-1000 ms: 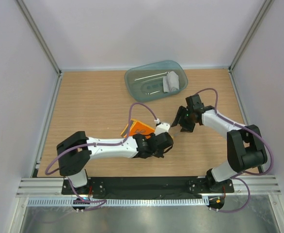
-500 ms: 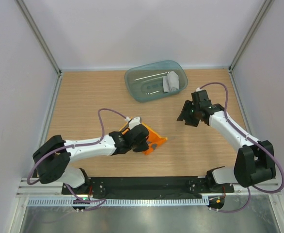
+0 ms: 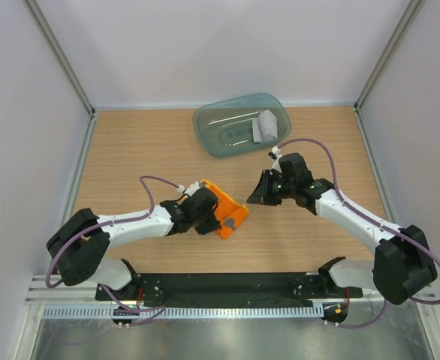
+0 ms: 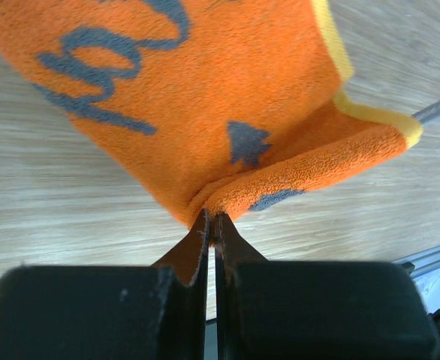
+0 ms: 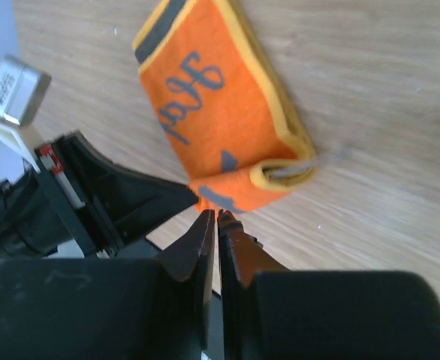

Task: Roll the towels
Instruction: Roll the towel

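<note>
A robot lab cell: plain white walls point(image 3: 220, 45), aluminium framing point(image 3: 61, 56) (wood-top bench point(image 3: 145, 142) inside).

You are looking at an orange towel point(image 4: 205, 97) of fuzzy, matt fleece cloth. The tabletop point(image 3: 145, 150) is smooth wood grain with a faint sheen. The tray point(image 3: 201, 127) is glossy translucent plastic, and the grey towel point(image 3: 266, 126) is soft, matt cloth. The left end effector point(image 4: 211, 223) looks like matt black plastic.

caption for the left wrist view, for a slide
Close-up: left claw shut on the folded corner of the orange towel, wooden table behind.
</note>
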`<state>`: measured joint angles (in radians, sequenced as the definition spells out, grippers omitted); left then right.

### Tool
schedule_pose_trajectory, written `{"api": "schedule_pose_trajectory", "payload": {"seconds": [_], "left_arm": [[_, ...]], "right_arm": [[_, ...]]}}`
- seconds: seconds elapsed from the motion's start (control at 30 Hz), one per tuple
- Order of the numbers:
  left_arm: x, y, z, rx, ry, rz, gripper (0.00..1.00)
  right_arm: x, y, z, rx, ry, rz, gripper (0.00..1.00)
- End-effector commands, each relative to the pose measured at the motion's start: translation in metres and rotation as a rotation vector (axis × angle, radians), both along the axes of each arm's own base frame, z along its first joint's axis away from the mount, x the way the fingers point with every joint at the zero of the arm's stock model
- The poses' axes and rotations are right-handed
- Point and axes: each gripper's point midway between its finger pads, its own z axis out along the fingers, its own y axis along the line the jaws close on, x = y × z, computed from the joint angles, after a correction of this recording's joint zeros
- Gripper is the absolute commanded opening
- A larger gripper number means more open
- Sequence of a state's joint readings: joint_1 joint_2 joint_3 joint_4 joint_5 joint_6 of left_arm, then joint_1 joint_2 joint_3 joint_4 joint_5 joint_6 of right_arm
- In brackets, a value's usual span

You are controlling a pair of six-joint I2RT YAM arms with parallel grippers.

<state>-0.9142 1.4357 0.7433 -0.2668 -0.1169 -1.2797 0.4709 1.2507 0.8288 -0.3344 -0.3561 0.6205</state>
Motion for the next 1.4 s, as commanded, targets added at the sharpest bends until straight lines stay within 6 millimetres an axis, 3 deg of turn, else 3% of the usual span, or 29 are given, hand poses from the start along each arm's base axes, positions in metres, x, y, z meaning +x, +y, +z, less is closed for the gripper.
{"api": "schedule_pose_trajectory", "payload": {"seconds": [0.0,0.17,0.33,0.6,0.97,1.37], "left_arm": [[-0.004,0.004,-0.007,-0.008,0.047,0.033,0.0],[-0.004,0.007,-0.015,0.013,0.063,0.036,0.0],[-0.002,0.008,-0.019,0.04,0.062,0.024,0.0],[0.001,0.006,-0.023,0.078,0.064,-0.014,0.0],[-0.002,0.018,-0.024,0.121,0.06,-0.025,0.0],[-0.021,0.05,-0.042,0.196,0.084,-0.019,0.01]], "right_arm": [[-0.008,0.027,0.0,0.131,-0.009,0.077,0.11],[-0.011,0.046,-0.025,0.161,0.032,0.118,0.06],[-0.009,0.063,-0.028,0.189,0.012,0.146,0.05],[0.005,0.066,-0.054,0.138,0.026,0.13,0.03],[0.023,0.043,-0.103,0.053,0.084,0.039,0.01],[0.022,0.039,-0.122,0.048,0.12,0.024,0.01]]}}
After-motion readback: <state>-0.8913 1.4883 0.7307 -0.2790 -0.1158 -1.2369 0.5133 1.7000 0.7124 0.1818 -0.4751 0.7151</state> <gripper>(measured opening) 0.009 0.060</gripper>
